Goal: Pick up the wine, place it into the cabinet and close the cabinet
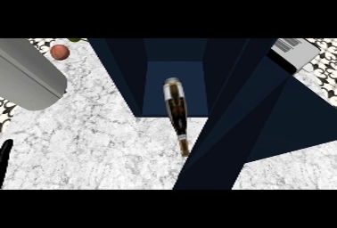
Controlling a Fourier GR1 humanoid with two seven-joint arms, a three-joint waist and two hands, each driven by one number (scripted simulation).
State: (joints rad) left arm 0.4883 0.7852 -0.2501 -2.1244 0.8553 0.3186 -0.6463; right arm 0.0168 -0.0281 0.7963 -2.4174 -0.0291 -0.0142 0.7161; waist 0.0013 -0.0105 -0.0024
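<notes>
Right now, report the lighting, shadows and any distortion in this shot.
Head view: flat, even light on the counter, no cast shadow beside the bottle or cabinet. Head view: the cabinet's inside is dark, its floor slightly lighter. Head view: the steep downward angle splays the cabinet's walls outward.

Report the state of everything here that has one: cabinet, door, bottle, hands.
cabinet: open, inside showing.
cabinet door: partly open at the right.
wine bottle: lying down, wide end inside the cabinet, neck sticking out over the counter, not held.
left hand: only a sliver at the view's left edge, apart from the bottle.
right hand: not in view.
</notes>
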